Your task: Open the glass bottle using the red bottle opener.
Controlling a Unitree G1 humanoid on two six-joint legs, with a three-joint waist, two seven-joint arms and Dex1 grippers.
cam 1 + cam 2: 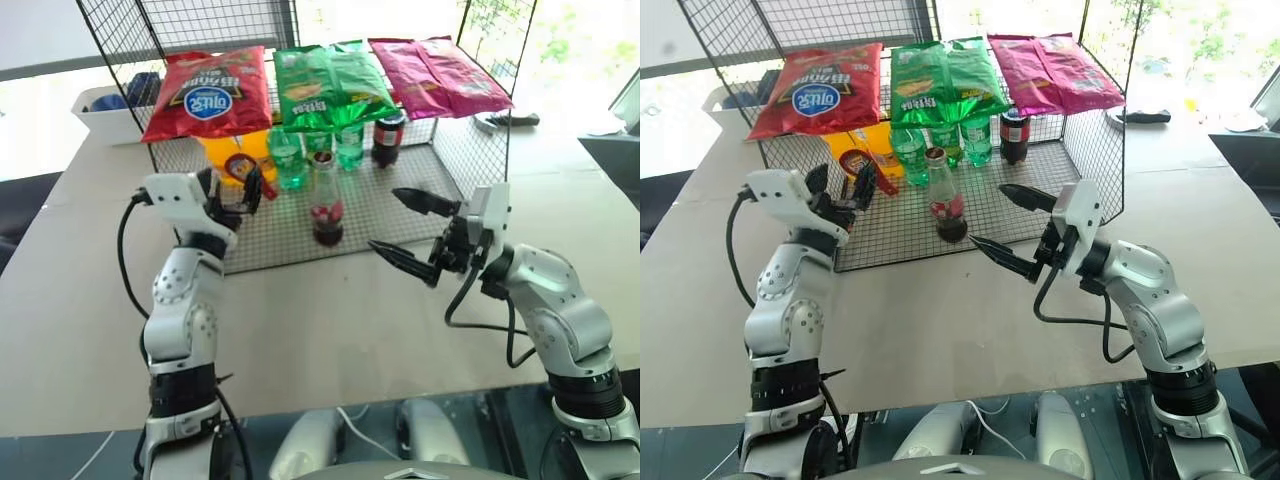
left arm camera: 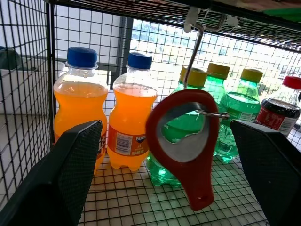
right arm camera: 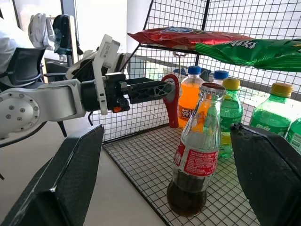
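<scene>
near the wire rack's front edge: glass bottle (image 1: 325,205), clear, slim-necked, dark drink low, red label. red bottle opener (image 2: 186,141) hangs by orange bottles (image 2: 103,108). left gripper (image 1: 235,190) and right gripper (image 1: 405,228) both wide apart, empty.

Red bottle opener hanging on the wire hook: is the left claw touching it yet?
Apart. In the left wrist view the flat red bottle opener hangs between the left claw's open black fingers, with rack and bottles visible through the gaps on both sides.
</scene>
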